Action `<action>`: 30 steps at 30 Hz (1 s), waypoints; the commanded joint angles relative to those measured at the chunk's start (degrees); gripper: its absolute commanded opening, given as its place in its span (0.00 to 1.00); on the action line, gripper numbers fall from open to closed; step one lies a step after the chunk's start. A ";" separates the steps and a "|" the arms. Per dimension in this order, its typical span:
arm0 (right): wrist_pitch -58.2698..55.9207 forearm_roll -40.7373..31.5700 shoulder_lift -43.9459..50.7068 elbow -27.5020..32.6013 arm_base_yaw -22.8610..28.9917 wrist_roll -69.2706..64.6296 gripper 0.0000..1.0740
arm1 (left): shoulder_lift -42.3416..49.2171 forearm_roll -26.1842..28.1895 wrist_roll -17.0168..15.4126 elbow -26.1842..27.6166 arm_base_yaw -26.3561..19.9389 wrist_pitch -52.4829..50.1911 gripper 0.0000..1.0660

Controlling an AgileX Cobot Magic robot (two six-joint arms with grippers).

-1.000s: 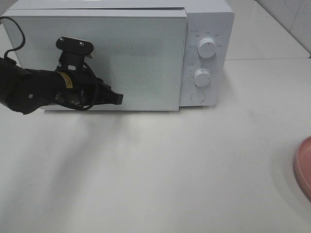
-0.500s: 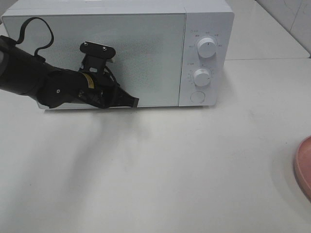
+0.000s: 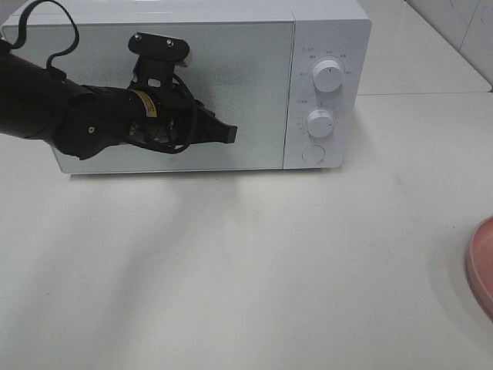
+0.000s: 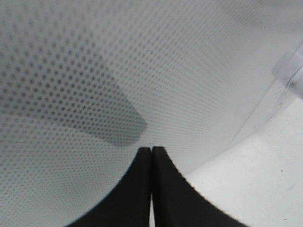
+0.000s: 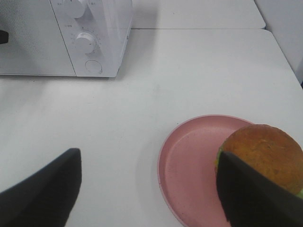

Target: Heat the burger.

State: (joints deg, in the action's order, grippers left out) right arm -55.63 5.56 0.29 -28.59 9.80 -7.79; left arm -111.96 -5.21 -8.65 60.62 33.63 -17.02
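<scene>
The burger (image 5: 265, 153) sits on the pink plate (image 5: 189, 175), toward the plate's far-right side, and it lies not between the fingers of the right pincer (image 5: 147, 187) but off to the right, by the right-hand finger (image 5: 255, 196), which overlaps its edge in the wrist view; whether that finger touches the bun cannot be told. The right pincer's fingers stand wide apart with nothing between them, and the other finger (image 5: 45, 189) hangs over bare table, well clear of the plate. From this pincer the microwave (image 3: 323, 46) lies ahead and off to the left, its door (image 3: 246, 85) flush with the body and its two knobs facing the table. The left pincer (image 3: 229, 133) has its fingers pressed together, empty, with the tips right against the speckled door panel toward its right-hand side; the burger is well apart from it, across the table to its right, with only the plate's rim showing at the edge of the overhead view. So the right arm is plainly the nearer one for picking up the burger, which is round and offers no long axis to line up with. In my judgement the door must come open before the burger can go in, and the left pincer is placed at that door.
</scene>
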 commanded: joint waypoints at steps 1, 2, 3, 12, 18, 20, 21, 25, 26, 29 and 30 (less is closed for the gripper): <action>0.40 -0.11 1.49 0.11 -0.34 0.46 0.71 | 2.92 0.97 -0.34 -2.58 2.41 2.92 0.00; 0.40 -0.11 1.49 0.11 -0.34 0.46 0.71 | 2.92 0.97 -0.34 -2.58 2.41 2.92 0.00; 0.40 -0.11 1.49 0.11 -0.34 0.46 0.71 | 4.13 0.97 -0.29 -3.21 3.61 7.16 0.10; 0.40 -0.11 1.49 0.11 -0.34 0.46 0.71 | 8.31 3.21 -0.29 -3.38 7.16 28.82 0.95; 0.40 -0.11 1.49 0.11 -0.34 0.46 0.71 | 12.15 10.08 -0.29 -3.38 7.51 46.29 0.94; 0.40 -0.11 1.49 0.11 -0.34 0.46 0.71 | 12.89 10.66 -0.29 -3.38 7.51 48.76 0.94; 0.40 -0.11 1.49 0.11 -0.34 0.46 0.71 | 14.21 11.29 -0.23 -3.38 7.51 53.74 0.94; 0.40 -0.11 1.49 0.11 -0.34 0.46 0.71 | 16.84 11.34 0.17 -3.38 7.51 60.96 0.94; 0.40 -0.11 1.49 0.11 -0.34 0.46 0.71 | 18.68 11.17 0.17 -3.38 7.51 64.17 0.94; 0.40 -0.11 1.49 0.11 -0.34 0.46 0.71 | 21.89 11.06 0.00 -3.38 7.28 67.49 0.94; 0.40 -0.11 1.49 0.11 -0.34 0.46 0.71 | 21.89 11.06 0.00 -3.38 7.28 67.49 0.94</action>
State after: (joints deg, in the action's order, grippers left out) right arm -55.63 5.56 0.29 -28.59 9.80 -7.79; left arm -90.70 5.50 -8.65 57.41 40.68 49.05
